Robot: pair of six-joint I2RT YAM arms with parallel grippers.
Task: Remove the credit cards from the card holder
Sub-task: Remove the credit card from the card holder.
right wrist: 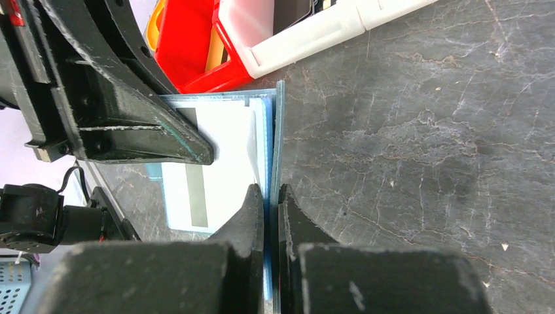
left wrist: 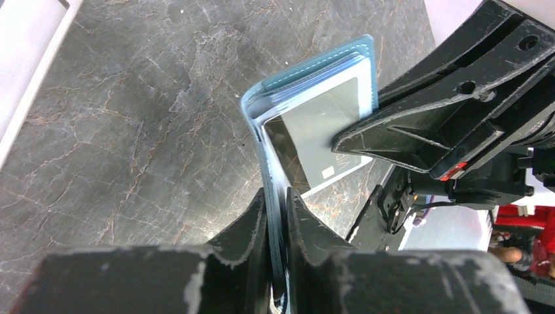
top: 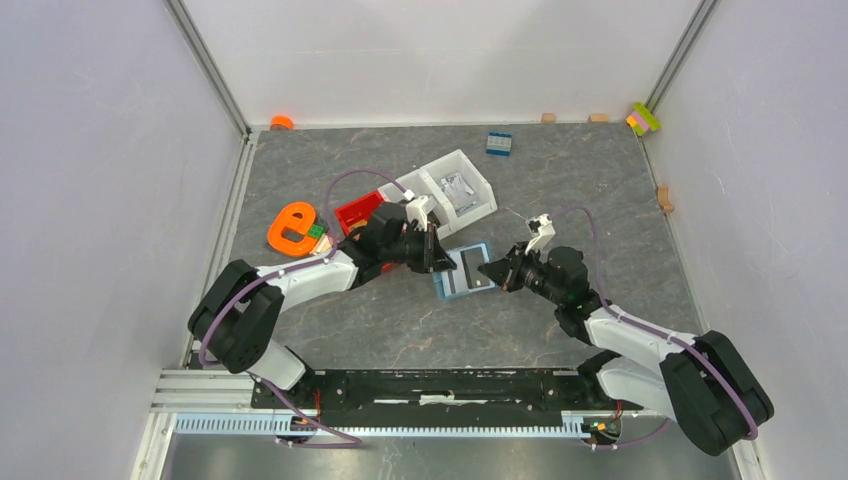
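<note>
The card holder (left wrist: 313,67) looks like glossy, stitched plastic, the table (left wrist: 131,131) matt, veined stone.

Teal-blue folding card holder (top: 463,272): one. Pale cards (left wrist: 321,131) in its sleeves: count unclear. Black grippers: two, left gripper (top: 443,263) and right gripper (top: 490,272). White plastic bins (top: 462,185): two. Red plastic bin (top: 358,212): one. Blue studded brick (top: 499,143): one. Small tan wooden blocks (top: 548,118): three.

card holder (top: 464,270) teal-blue, paler blue inside; card (right wrist: 222,150) in it whitish, grey stripe; table (top: 580,180) dark grey marbled, pale veins; red bin (top: 350,212) at 10 o'clock of holder, white bin (top: 484,190) at 12; brick (top: 498,143) blue, studded
</note>
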